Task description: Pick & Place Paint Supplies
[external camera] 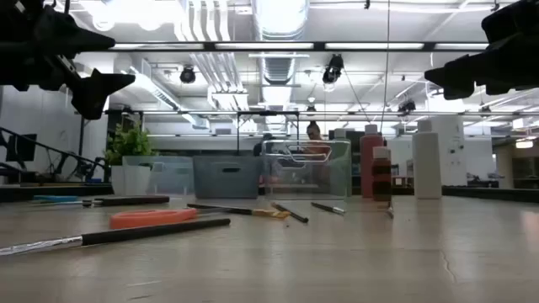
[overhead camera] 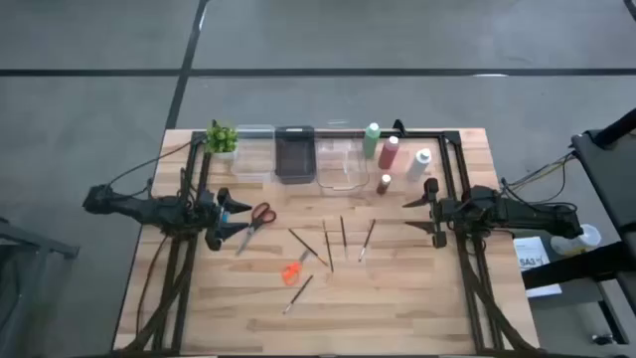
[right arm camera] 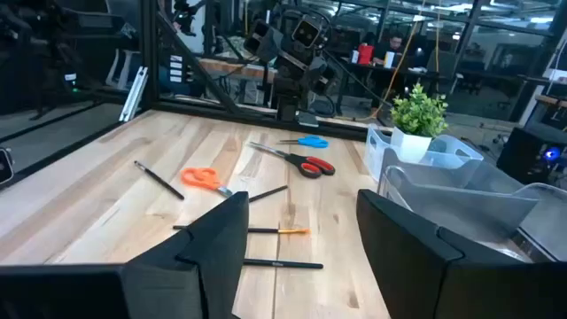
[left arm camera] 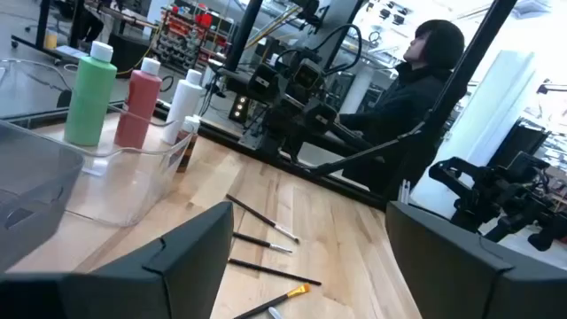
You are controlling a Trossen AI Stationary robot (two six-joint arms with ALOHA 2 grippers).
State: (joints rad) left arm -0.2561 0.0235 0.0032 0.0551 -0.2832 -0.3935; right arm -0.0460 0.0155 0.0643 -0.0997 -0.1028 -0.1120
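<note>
Both arms hover above the table with nothing in their fingers. My left gripper (overhead camera: 238,217) is open, just left of the red-handled scissors (overhead camera: 260,216) and a small blue tool (right arm camera: 310,141). My right gripper (overhead camera: 416,214) is open near the right side, right of the tiny brown bottle (overhead camera: 384,184). Green (overhead camera: 371,139), dark red (overhead camera: 389,151) and white (overhead camera: 420,163) bottles stand upright at the far edge. Several thin dark-handled brushes (overhead camera: 327,245) lie flat mid-table. An orange tool (overhead camera: 290,272) lies nearer, with one more brush (overhead camera: 297,294) beside it.
A row along the far edge holds a potted plant (overhead camera: 221,137), a clear bin (overhead camera: 253,151), a dark bin (overhead camera: 294,152) and another clear bin (overhead camera: 343,159). Black frame rails (overhead camera: 452,169) border the table. A person (left arm camera: 416,80) sits beyond the table's right side.
</note>
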